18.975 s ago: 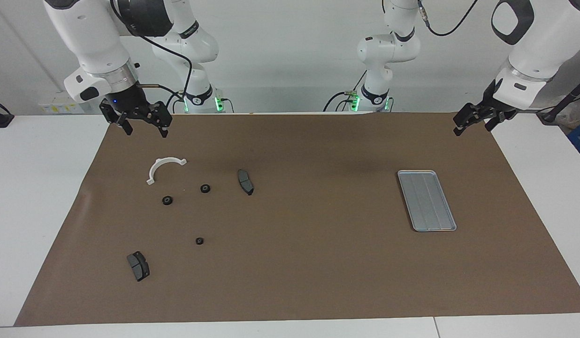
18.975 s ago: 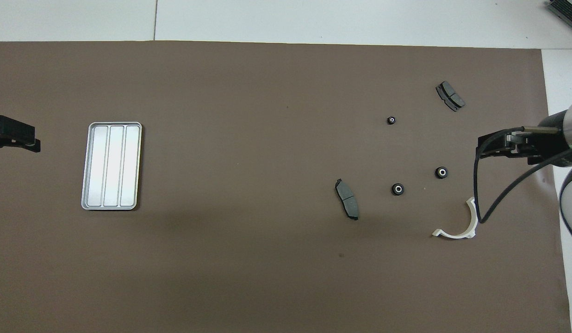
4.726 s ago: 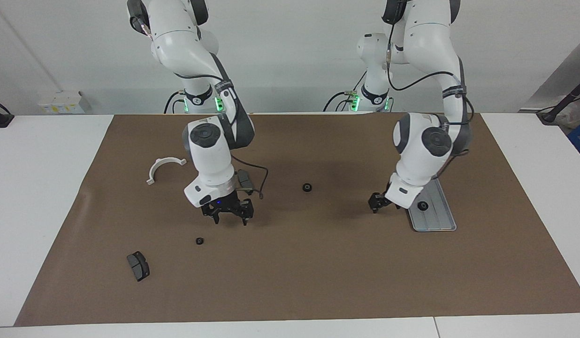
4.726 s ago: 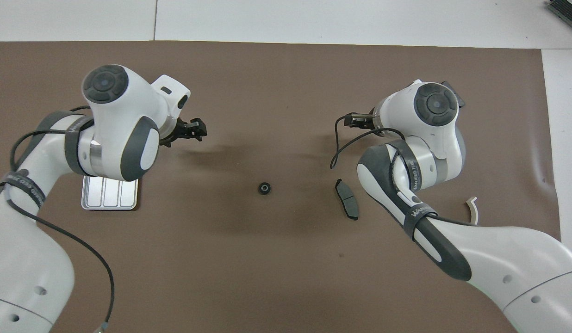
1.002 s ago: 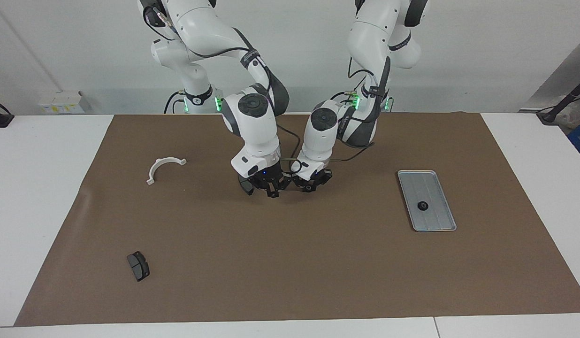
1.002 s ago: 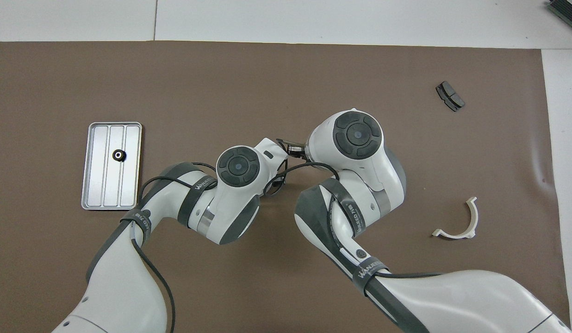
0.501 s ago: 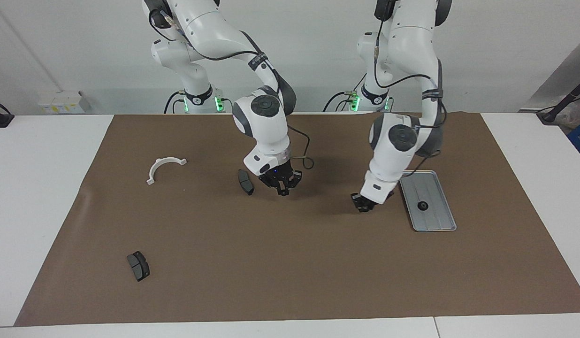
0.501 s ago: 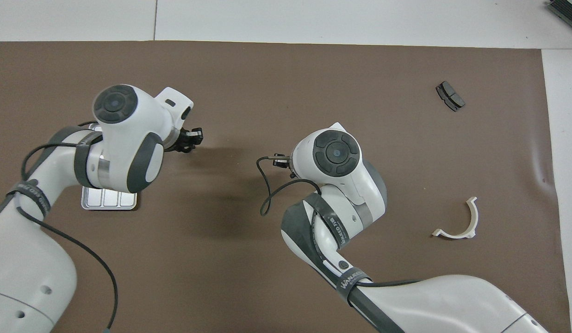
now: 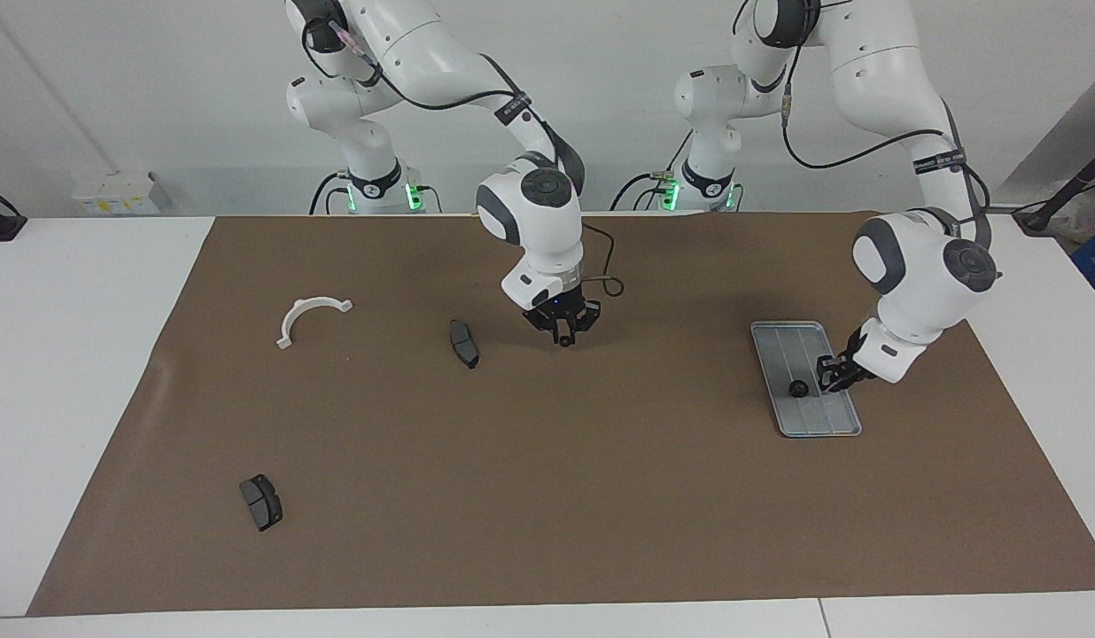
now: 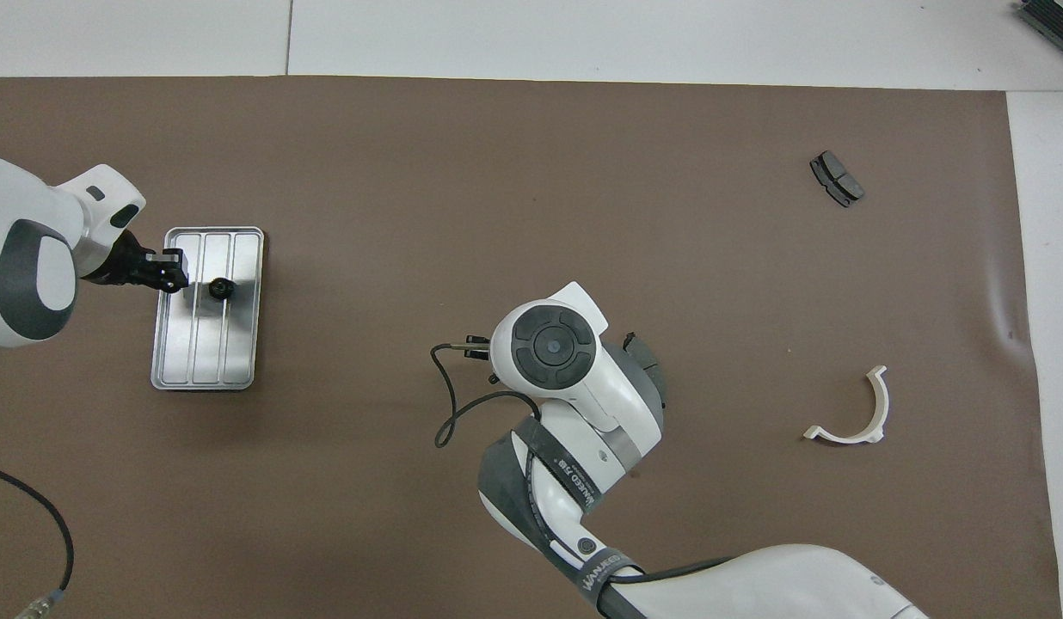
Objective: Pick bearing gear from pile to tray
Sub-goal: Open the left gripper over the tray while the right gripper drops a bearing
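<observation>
The silver tray [image 9: 800,354] lies toward the left arm's end of the brown mat, with one black bearing gear [image 9: 797,388] on its floor; both also show in the overhead view, tray [image 10: 239,344] and gear [image 10: 219,290]. My left gripper [image 9: 835,373] hangs low over the tray beside that gear, shut on a small dark gear; it also shows in the overhead view [image 10: 172,273]. My right gripper [image 9: 563,333] is over the mat's middle, low, letting go of another small black gear. In the overhead view its own wrist hides it. No gear lies on the mat.
A white half-ring bracket [image 9: 292,317] and a dark pad [image 9: 463,343] lie toward the right arm's end. A second pad [image 9: 261,501] lies farther from the robots. In the overhead view the right arm partly covers the nearer pad [image 10: 648,365].
My left gripper has moved from the mat beside the tray to over the tray. My right gripper has come down and shifted far toward the left arm's end.
</observation>
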You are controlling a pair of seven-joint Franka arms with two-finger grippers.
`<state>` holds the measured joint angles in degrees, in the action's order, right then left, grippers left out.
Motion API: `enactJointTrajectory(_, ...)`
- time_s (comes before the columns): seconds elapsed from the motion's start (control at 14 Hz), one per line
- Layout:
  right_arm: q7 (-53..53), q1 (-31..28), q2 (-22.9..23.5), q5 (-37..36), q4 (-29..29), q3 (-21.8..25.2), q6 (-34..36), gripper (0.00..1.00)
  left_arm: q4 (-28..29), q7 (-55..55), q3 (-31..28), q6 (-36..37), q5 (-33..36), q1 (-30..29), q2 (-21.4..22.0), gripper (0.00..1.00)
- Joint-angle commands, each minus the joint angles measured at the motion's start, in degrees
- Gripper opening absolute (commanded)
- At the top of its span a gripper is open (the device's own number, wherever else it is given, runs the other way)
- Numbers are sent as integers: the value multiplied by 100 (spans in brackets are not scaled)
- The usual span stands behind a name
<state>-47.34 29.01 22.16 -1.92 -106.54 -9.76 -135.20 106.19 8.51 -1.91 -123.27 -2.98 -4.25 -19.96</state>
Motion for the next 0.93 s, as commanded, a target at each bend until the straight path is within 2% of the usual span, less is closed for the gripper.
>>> enactJointTrajectory(0.0,32,-132,-98,-1,-139,-17,-147,83,278,212,77,119,25,-14,238,33)
enactJointTrajectory(0.14,58,-263,-115,-10,-104,-8,-156,89,489,213,77,119,25,-6,352,33)
enactJointTrajectory(0.29,233,-553,-264,-10,-86,1,-156,100,727,221,77,119,25,56,475,33)
enactJointTrajectory(0.43,531,-1018,-439,-10,-68,1,-156,100,912,239,77,119,25,82,572,36)
enactJointTrajectory(0.57,883,-1457,-641,-10,54,10,-138,100,904,239,77,145,25,82,573,69)
enactJointTrajectory(0.64,1094,-1695,-721,-19,81,10,-138,100,877,239,86,154,25,91,564,82)
enactJointTrajectory(0.72,1339,-1836,-791,-36,125,27,-129,100,842,230,86,163,25,100,555,89)
enactJointTrajectory(0.86,1526,-2161,-1011,-98,125,27,-94,100,676,152,112,137,25,179,529,89)
